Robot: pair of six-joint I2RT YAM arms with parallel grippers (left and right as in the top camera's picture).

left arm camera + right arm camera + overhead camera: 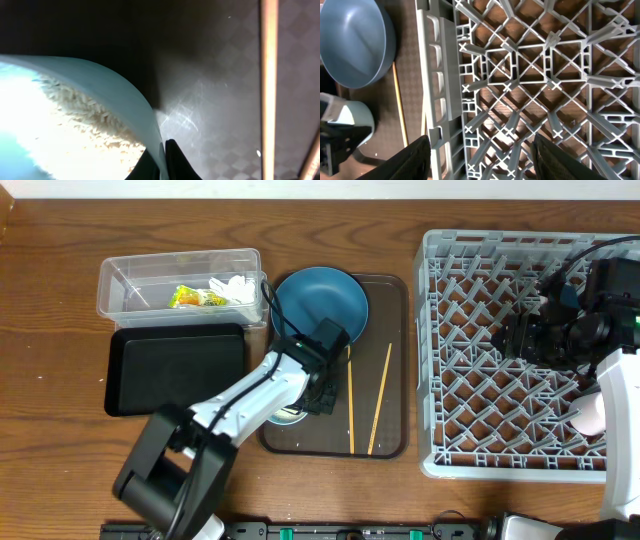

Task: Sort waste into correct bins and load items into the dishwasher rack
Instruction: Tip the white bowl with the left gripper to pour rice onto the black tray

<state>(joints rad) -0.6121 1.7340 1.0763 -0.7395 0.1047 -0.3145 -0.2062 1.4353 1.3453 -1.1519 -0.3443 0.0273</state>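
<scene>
My left gripper (318, 388) is shut on the rim of a mint green bowl (107, 85), one finger inside and one outside (164, 160). The bowl holds loose white rice (75, 125) and sits on the brown serving tray (395, 442). The dark blue dish (320, 305) lies at the tray's back. Two wooden chopsticks (350, 395) lie to the right of the bowl. My right gripper (480, 165) is open and empty above the grey dishwasher rack (480, 380). A pink-white cup (590, 415) sits in the rack. The yellow-green wrapper (190, 297) and white tissue (232, 287) lie in the clear tub (115, 285).
The shallow black tray (175, 368) lies just in front of the clear tub, left of the brown tray. The rack's left wall (437, 90) stands close to the brown tray's right edge. The blue dish (352, 42) and the bowl (352, 117) also show in the right wrist view.
</scene>
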